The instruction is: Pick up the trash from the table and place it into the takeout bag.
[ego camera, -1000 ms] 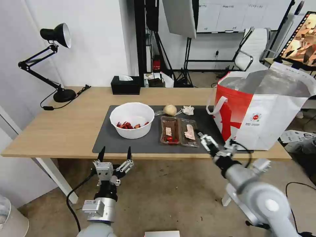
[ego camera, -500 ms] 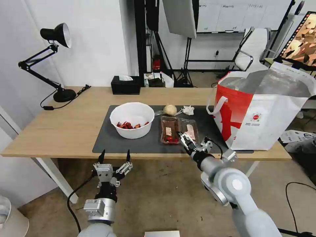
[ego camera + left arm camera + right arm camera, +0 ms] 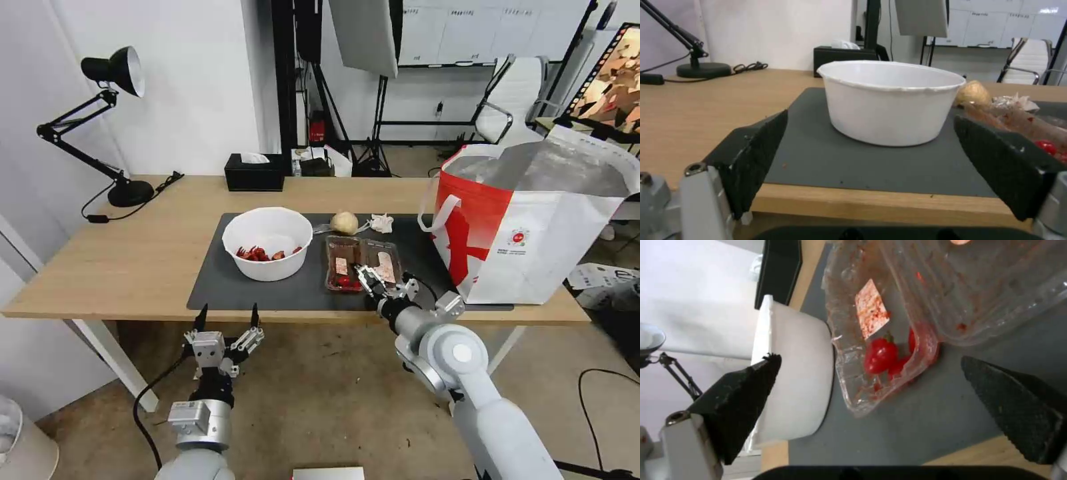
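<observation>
From the head, the right claw (image 3: 369, 278) reaches over the worktop's (image 3: 133, 260) near edge, hiding the near end of the clear tray (image 3: 347, 260) on the grey mat (image 3: 220, 287); its spread is hard to judge here. The left claw (image 3: 225, 315) hangs below the edge, fingers apart. The white bowl (image 3: 268, 243), beige lump (image 3: 345, 222) and napkin (image 3: 381, 223) lie beside the takeout bag (image 3: 533, 227) (cut off at right). The left wrist view faces the bowl (image 3: 891, 100), which hides its own scraps. In the right wrist view the spread fingers (image 3: 751, 390) frame the tray (image 3: 880, 350), untouched.
</observation>
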